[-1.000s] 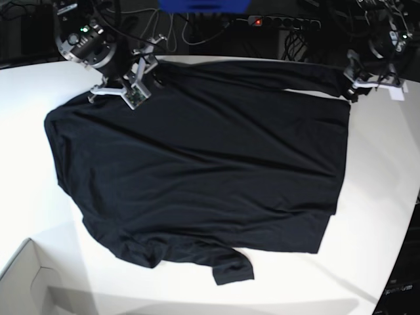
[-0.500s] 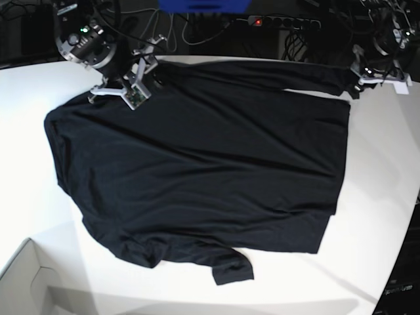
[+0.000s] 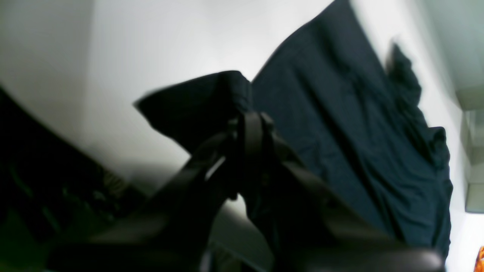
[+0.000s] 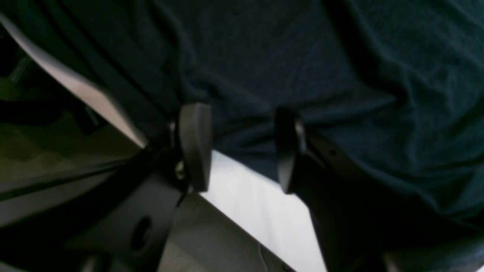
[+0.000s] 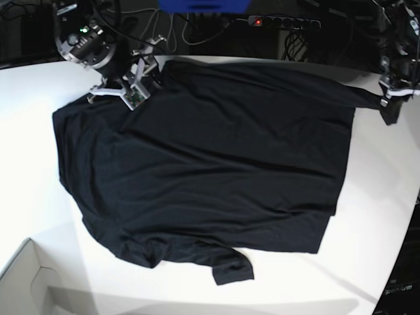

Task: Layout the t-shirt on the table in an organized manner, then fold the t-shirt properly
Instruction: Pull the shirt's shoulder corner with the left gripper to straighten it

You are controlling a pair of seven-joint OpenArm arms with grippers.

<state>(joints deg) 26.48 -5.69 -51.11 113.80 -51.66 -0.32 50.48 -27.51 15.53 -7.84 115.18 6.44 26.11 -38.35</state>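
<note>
Base view: the black t-shirt [image 5: 210, 170] covers the white table [image 5: 380, 197]; left gripper [image 5: 392, 100], upper right, pinches its corner, right gripper [image 5: 134, 82], upper left, is half open.

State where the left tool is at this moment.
In the base view, the left tool is at the far right edge of the table, shut on a corner of the t-shirt.

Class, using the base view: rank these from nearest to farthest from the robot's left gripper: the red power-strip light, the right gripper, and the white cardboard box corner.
From the left gripper, at the view's right edge:
1. Red power-strip light, top centre.
2. Right gripper, top left above the t-shirt.
3. White cardboard box corner, bottom left.
</note>
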